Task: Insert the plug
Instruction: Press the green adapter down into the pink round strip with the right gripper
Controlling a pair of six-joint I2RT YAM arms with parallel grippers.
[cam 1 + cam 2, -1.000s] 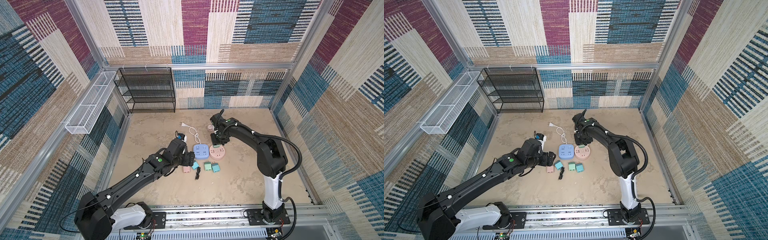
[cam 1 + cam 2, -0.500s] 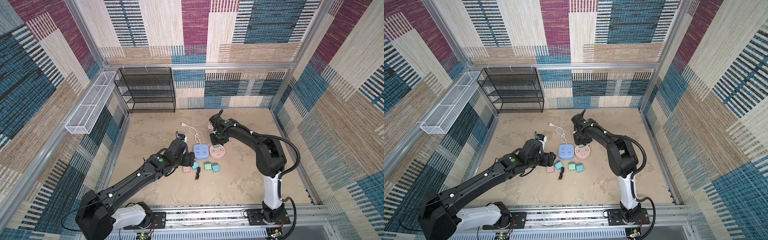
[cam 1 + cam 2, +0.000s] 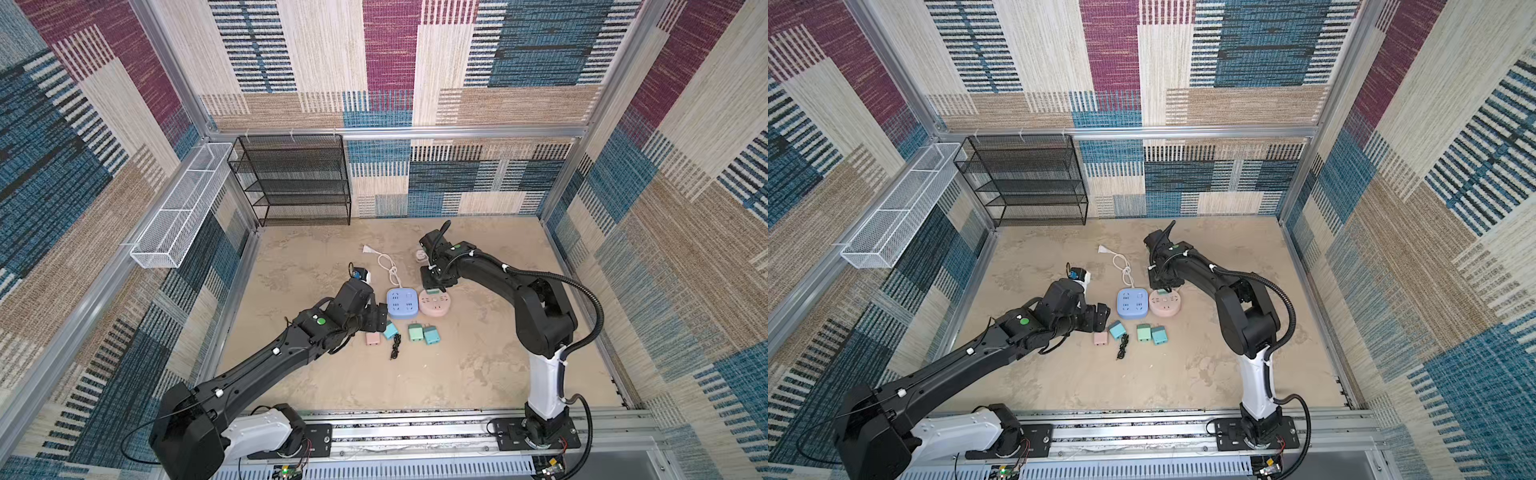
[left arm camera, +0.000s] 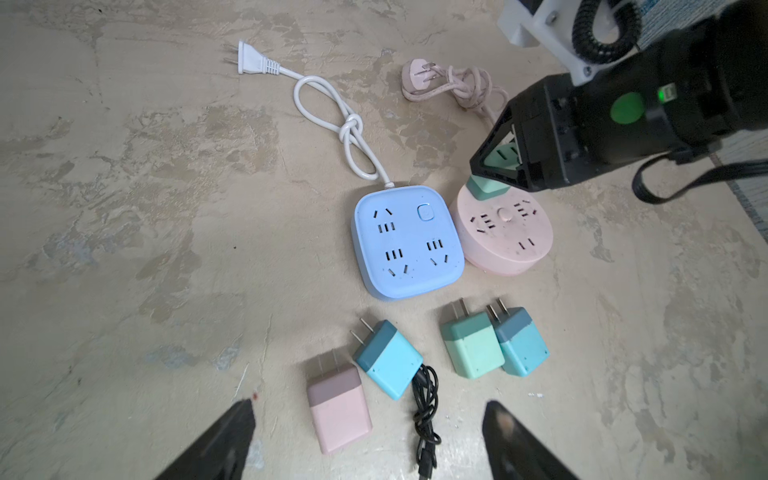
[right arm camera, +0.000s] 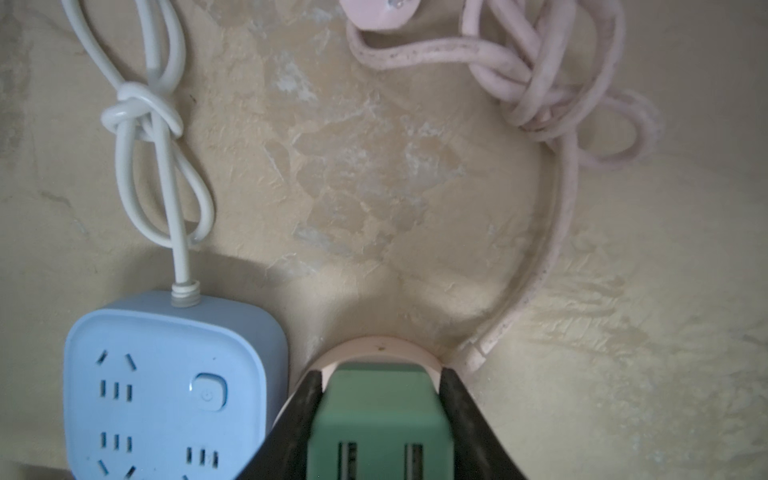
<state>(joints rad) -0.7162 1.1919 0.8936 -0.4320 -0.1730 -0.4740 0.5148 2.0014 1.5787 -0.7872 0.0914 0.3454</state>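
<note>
You hold the green plug [image 5: 378, 415] between the jaws of the right gripper [image 5: 380, 380], which are closed on its two side faces. In both top views this gripper [image 3: 434, 284] stands a little right of the frame's centre, directly over the pink round socket [image 3: 434, 302], and it hides most of the plug there.

The left wrist view shows the plug [image 4: 486, 187] better. Its long axis runs nearly upright, from the jaws down to the socket [image 4: 505, 237]. The darker green end points downward and touches the socket's top face close to the rim. The lighter end, with two USB slots, points up toward the right wrist camera. The pins are hidden, so you cannot tell how deep they sit in the slots.

The blue square socket [image 3: 402, 303] lies just beside the pink one, on its left in the top views. Its knotted white cord [image 3: 386, 266] runs toward the upper part of the frame.

The left gripper [image 4: 369, 409] has its jaws wide open and holds nothing. In a top view it [image 3: 1102, 316] hangs left of the blue socket, well above the counter [image 3: 1204, 374]. Near it the pink charger [image 4: 338, 411], the black cable [image 4: 426, 415] and the blue charger [image 4: 467, 351] lie flat on the counter. The pins of both chargers point toward the upper part of the frame.
</note>
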